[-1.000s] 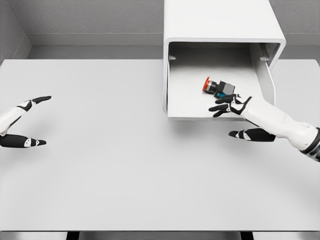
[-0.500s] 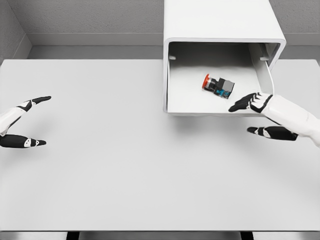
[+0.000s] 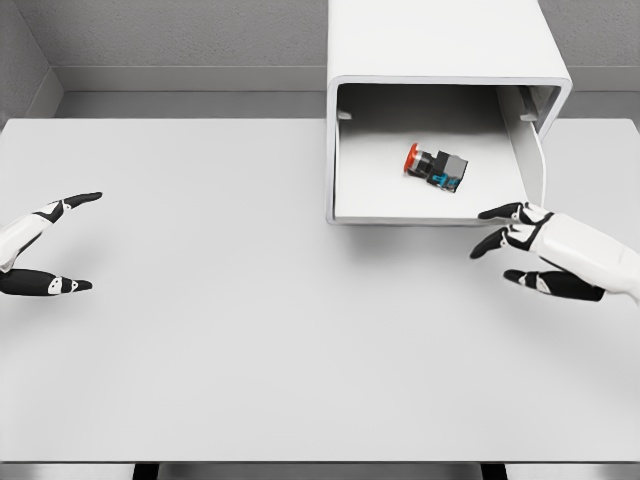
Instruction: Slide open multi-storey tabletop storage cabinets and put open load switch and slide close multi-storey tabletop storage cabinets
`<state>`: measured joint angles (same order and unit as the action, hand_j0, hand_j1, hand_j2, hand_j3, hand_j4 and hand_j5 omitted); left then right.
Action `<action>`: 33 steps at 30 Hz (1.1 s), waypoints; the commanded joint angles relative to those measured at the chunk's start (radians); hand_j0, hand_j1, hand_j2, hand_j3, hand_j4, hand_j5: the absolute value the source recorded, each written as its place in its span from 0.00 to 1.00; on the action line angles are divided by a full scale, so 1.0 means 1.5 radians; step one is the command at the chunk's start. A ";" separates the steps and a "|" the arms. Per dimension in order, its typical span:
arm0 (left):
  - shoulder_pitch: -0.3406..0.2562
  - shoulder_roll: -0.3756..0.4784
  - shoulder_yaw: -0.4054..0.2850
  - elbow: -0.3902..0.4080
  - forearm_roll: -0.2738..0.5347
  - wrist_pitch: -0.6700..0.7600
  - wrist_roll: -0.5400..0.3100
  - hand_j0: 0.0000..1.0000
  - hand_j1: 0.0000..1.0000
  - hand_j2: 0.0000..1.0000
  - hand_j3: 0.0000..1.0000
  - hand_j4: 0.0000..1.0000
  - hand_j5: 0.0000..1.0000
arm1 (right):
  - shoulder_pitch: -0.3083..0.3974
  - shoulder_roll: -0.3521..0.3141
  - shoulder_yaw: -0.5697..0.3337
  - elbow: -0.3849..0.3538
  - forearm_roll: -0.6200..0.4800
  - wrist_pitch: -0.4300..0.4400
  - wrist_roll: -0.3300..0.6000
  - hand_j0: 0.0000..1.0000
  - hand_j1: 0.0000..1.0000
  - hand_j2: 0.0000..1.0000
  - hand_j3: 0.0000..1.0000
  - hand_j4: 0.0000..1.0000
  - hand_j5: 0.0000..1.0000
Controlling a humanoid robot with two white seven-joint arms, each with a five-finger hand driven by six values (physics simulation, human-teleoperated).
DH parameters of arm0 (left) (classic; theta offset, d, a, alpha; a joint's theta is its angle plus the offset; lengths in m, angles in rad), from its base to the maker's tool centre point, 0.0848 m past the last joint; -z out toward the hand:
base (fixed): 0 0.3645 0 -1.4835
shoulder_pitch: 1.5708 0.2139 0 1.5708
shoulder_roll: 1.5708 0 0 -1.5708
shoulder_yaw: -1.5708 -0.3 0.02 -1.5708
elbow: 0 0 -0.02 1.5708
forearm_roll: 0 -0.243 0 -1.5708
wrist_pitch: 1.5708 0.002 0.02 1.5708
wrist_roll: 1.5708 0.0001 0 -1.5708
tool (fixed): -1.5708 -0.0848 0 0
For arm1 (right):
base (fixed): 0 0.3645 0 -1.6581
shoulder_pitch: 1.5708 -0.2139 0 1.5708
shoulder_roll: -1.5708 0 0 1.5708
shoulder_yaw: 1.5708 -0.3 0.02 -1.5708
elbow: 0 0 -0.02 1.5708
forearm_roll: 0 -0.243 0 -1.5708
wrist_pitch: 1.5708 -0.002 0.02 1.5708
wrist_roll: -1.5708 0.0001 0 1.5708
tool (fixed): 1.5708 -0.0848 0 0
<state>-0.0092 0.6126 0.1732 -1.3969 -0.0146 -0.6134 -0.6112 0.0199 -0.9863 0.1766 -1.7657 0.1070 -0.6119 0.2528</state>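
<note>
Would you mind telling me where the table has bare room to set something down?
The table is bare between the left hand and the cabinet, and along the near edge. It is crowded by the drawer, around the switch and right hand.

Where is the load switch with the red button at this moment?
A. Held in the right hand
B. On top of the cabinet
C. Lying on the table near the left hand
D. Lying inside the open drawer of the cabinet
D: the load switch lies on the floor of the open drawer, apart from the empty, open right hand.
</note>
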 commanded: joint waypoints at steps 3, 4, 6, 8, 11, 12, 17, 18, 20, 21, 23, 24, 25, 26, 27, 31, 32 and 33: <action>0.000 0.001 0.000 0.000 0.006 0.002 0.000 1.00 1.00 1.00 1.00 1.00 1.00 | 0.000 0.001 -0.057 0.000 -0.010 0.001 -0.006 0.69 0.69 0.69 0.69 0.69 0.69; 0.000 0.001 0.000 0.000 0.006 0.002 0.000 1.00 1.00 1.00 1.00 1.00 1.00 | 0.000 0.001 -0.072 0.000 -0.024 0.001 -0.006 0.70 0.70 0.70 0.70 0.70 0.70; 0.000 0.001 0.000 0.000 0.006 0.002 0.000 1.00 1.00 1.00 1.00 1.00 1.00 | -0.010 0.002 -0.078 0.000 -0.044 0.001 -0.007 0.70 0.70 0.70 0.70 0.70 0.70; 0.000 0.001 0.000 0.000 0.006 0.002 0.000 1.00 1.00 1.00 1.00 1.00 1.00 | -0.012 0.000 -0.078 0.000 -0.045 0.001 -0.008 0.70 0.70 0.70 0.70 0.70 0.70; 0.000 0.001 0.005 0.000 0.005 0.002 0.000 1.00 1.00 1.00 1.00 1.00 1.00 | 0.000 -0.010 -0.074 -0.001 -0.046 0.001 -0.004 0.66 0.66 0.66 0.66 0.66 0.66; 0.000 0.001 0.005 0.000 0.005 0.002 0.000 1.00 1.00 1.00 1.00 1.00 1.00 | 0.001 -0.016 -0.073 -0.002 -0.046 0.001 -0.003 0.61 0.61 0.61 0.61 0.61 0.61; 0.000 0.001 0.008 0.004 0.004 0.002 0.000 1.00 1.00 1.00 1.00 1.00 1.00 | 0.017 -0.031 -0.073 -0.003 -0.046 0.001 -0.002 0.49 0.49 0.49 0.49 0.49 0.49; 0.001 0.001 0.008 0.004 0.004 0.002 0.000 1.00 1.00 1.00 1.00 1.00 1.00 | 0.026 -0.037 -0.073 -0.003 -0.046 0.001 -0.002 0.49 0.49 0.49 0.49 0.49 0.49; 0.000 0.001 0.008 0.004 0.004 0.002 0.000 1.00 1.00 1.00 1.00 1.00 1.00 | 0.039 -0.039 -0.073 -0.003 -0.046 0.001 -0.002 0.49 0.49 0.49 0.49 0.49 0.49; 0.001 0.001 0.008 0.004 0.003 0.002 0.000 1.00 1.00 1.00 1.00 1.00 1.00 | 0.043 -0.040 -0.073 -0.003 -0.045 0.001 -0.001 0.50 0.50 0.50 0.50 0.50 0.50; 0.000 0.001 0.008 0.004 0.003 0.002 0.000 1.00 1.00 1.00 1.00 1.00 1.00 | 0.055 -0.040 -0.073 -0.002 -0.039 0.001 0.000 0.52 0.52 0.52 0.52 0.52 0.52; 0.000 0.001 0.008 0.004 0.003 0.002 0.000 1.00 1.00 1.00 1.00 1.00 1.00 | 0.060 -0.038 -0.073 -0.002 -0.026 0.001 -0.001 0.52 0.52 0.52 0.52 0.52 0.52; 0.000 0.001 0.008 0.004 0.003 0.002 0.000 1.00 1.00 1.00 1.00 1.00 1.00 | 0.060 -0.033 -0.072 -0.002 -0.021 0.001 0.000 0.52 0.52 0.52 0.52 0.52 0.52; 0.001 0.001 0.008 0.004 0.003 0.002 0.000 1.00 1.00 1.00 1.00 1.00 1.00 | 0.057 -0.030 -0.070 -0.002 -0.017 0.001 0.000 0.52 0.52 0.52 0.52 0.52 0.52; 0.000 0.001 0.008 0.004 0.003 0.002 0.000 1.00 1.00 1.00 1.00 1.00 1.00 | 0.056 -0.025 -0.069 -0.002 -0.005 0.001 -0.001 0.52 0.52 0.52 0.52 0.52 0.52; 0.000 0.001 0.008 0.006 0.003 0.002 0.000 1.00 1.00 1.00 1.00 1.00 1.00 | 0.050 0.024 -0.068 -0.002 0.018 0.001 0.000 0.55 0.55 0.55 0.55 0.55 0.55; 0.001 0.001 0.008 0.006 0.003 0.002 0.000 1.00 1.00 1.00 1.00 1.00 1.00 | 0.050 0.035 -0.067 -0.002 0.021 0.001 0.000 0.55 0.55 0.55 0.55 0.55 0.55; 0.001 0.001 0.008 0.010 0.003 0.002 0.000 1.00 1.00 1.00 1.00 1.00 1.00 | 0.049 0.041 -0.064 -0.002 0.029 0.001 0.000 0.55 0.55 0.55 0.55 0.55 0.55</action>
<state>-0.0077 0.6126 0.1855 -1.3862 -0.0191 -0.6134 -0.6112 0.0920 -0.9492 0.0767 -1.7684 0.1395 -0.6123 0.2534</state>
